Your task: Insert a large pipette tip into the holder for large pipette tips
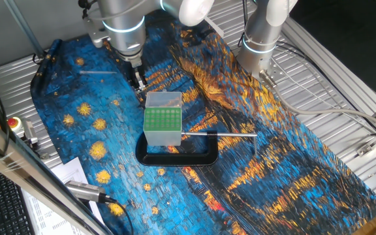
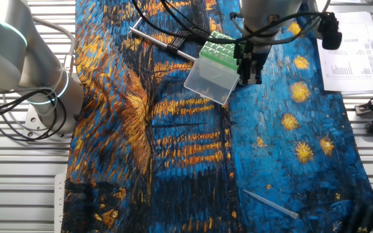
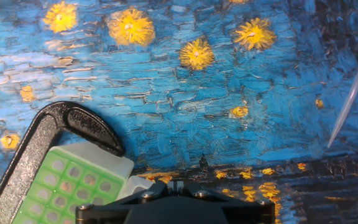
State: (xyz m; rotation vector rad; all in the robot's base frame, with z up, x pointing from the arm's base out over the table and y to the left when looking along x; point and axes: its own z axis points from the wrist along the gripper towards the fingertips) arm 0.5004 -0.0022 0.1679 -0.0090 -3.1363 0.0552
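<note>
The large pipette tip (image 1: 96, 72) lies flat on the blue patterned cloth, away from everything else. It also shows in the other fixed view (image 2: 271, 202) and at the right of the hand view (image 3: 350, 102). The holder (image 1: 162, 119), a whitish box with a green perforated top, stands inside the black C-shaped clamp (image 1: 178, 155). The holder also shows in the other fixed view (image 2: 215, 68) and the hand view (image 3: 73, 186). My gripper (image 1: 138, 81) hangs right beside the holder, between it and the tip. Its fingers are together and hold nothing (image 3: 178, 183).
The clamp's grey screw rod (image 1: 217, 134) sticks out to the right of the holder. The base of my own arm (image 1: 263, 32) stands at the back. A red button (image 1: 13, 123), papers and a keyboard lie off the cloth's left edge.
</note>
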